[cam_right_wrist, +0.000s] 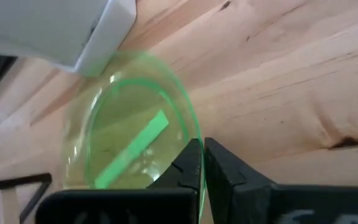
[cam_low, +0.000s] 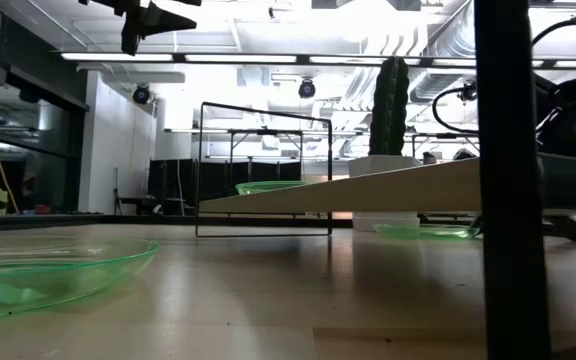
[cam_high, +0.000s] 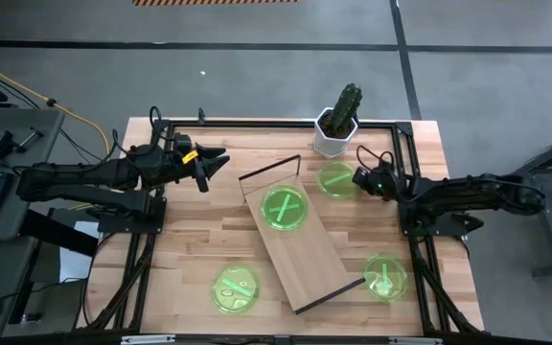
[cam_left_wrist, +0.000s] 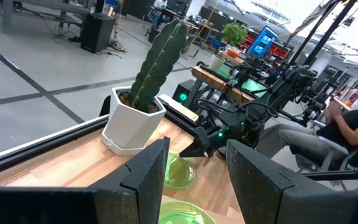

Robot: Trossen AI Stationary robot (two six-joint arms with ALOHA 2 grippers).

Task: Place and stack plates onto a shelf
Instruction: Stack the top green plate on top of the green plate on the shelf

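Note:
Several green plates show. One plate (cam_high: pixel 284 209) (cam_low: pixel 268 186) lies on the shelf (cam_high: pixel 300 240), a light-wood board with dark frame ends set diagonally on the table. Another plate (cam_high: pixel 235 287) (cam_low: pixel 38 270) rests near the near-left edge, and a third plate (cam_high: pixel 384 276) near the near-right. A further plate (cam_high: pixel 333 179) (cam_right_wrist: pixel 129 143) lies beside the cactus pot, and my right gripper (cam_high: pixel 357 177) (cam_right_wrist: pixel 202 149) is shut on it. My left gripper (cam_high: pixel 217 163) (cam_left_wrist: pixel 197 174) hangs open above the table's far left, touching nothing. My right gripper pinches the plate's rim (cam_right_wrist: pixel 191 130) on the side toward the table's right, between the two fingertips (cam_right_wrist: pixel 219 165). The fingers come low from the right. The plate looks to lie flat on the table by the pot; whether it is lifted I cannot tell.
The white hexagonal cactus pot (cam_high: pixel 338 129) (cam_left_wrist: pixel 132 127) stands at the far edge, right next to the held plate. A dark metal frame (cam_high: pixel 257 123) borders the tabletop. A seated person (cam_left_wrist: pixel 353 118) shows in the room beyond the right arm. Bare wood lies left of the shelf.

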